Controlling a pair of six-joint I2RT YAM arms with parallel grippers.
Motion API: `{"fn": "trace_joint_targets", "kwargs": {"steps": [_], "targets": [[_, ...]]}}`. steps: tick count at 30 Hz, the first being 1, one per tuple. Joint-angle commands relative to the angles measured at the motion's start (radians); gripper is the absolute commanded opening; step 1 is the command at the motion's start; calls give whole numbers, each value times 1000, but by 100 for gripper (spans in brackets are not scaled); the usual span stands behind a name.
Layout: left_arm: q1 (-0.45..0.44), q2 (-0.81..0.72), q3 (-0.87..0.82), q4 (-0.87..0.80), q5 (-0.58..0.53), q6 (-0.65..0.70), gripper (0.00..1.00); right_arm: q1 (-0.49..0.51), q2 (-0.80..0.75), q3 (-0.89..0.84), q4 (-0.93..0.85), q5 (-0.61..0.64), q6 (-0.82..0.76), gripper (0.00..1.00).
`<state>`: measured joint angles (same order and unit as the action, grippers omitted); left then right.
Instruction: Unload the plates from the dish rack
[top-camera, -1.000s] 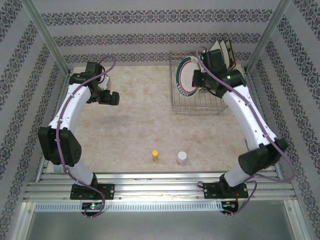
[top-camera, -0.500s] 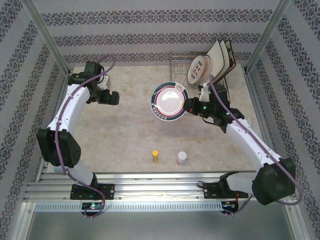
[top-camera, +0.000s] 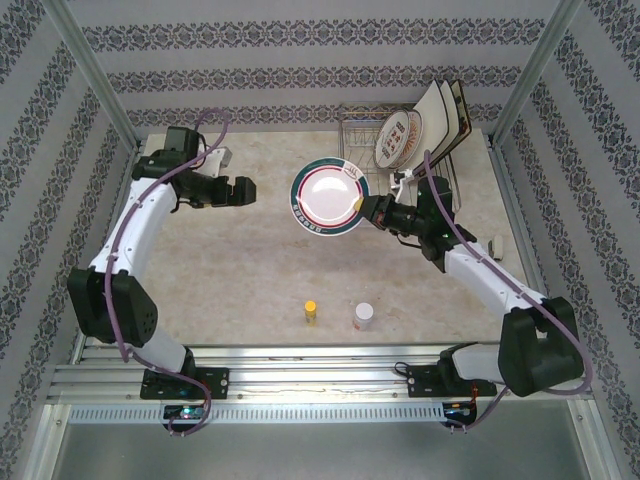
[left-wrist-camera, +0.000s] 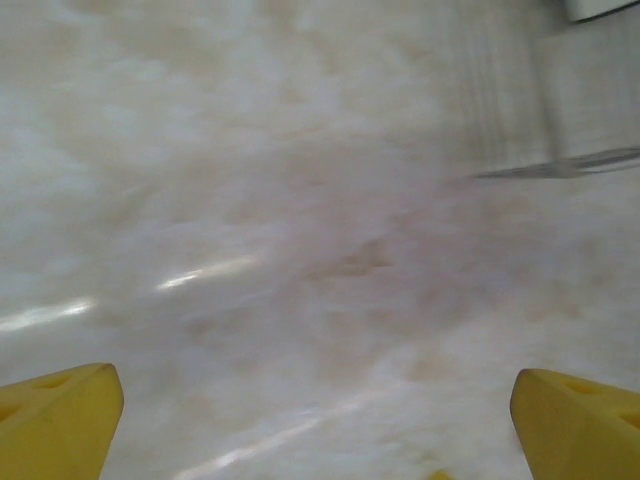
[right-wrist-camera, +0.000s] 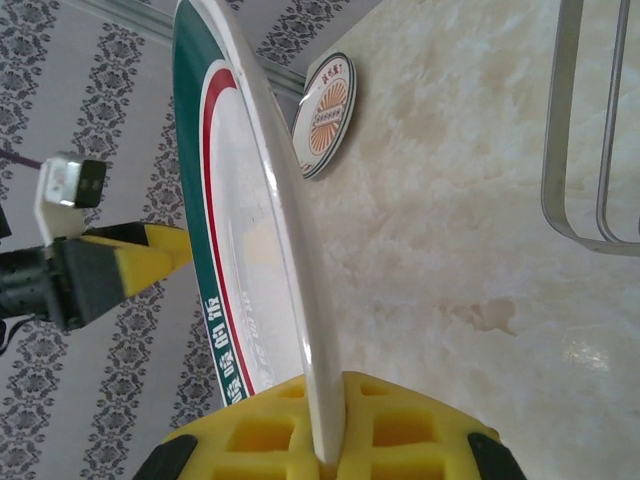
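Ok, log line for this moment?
right gripper: shut on green-rimmed plate, mid-air | left gripper: open, empty | dish rack: holds more plates

Lab robot cell: aluminium frame (top-camera: 92, 72), wallpapered panels (top-camera: 300, 55), marble-look tabletop (top-camera: 250, 262), extrusion rail (top-camera: 320, 380) at near edge.

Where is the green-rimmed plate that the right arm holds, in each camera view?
Top external: green-rimmed plate near centre, facing the camera.
Right wrist: green-rimmed plate edge-on, rising from the right pincer.
Left wrist: blurred tabletop.
Shared landmark: left pincer, left of the plate.
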<state>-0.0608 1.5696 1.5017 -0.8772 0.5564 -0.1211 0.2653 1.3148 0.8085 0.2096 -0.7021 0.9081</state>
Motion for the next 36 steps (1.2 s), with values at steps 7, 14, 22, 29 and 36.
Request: {"fn": "trace_joint_targets", "kwargs": {"steps": [7, 14, 22, 29, 36], "targets": [[18, -44, -253, 599, 475, -420, 100, 15, 84, 46, 153, -71, 64, 0], [10, -44, -347, 850, 504, -595, 98, 58, 166, 121, 180, -63, 92, 0], [-5, -34, -381, 905, 490, -632, 86, 120, 250, 195, 215, -47, 124, 0], [-8, -33, -386, 919, 497, -643, 66, 143, 287, 223, 252, -35, 152, 0], [-8, -30, -396, 917, 501, -644, 53, 147, 316, 266, 246, -31, 157, 0]]}}
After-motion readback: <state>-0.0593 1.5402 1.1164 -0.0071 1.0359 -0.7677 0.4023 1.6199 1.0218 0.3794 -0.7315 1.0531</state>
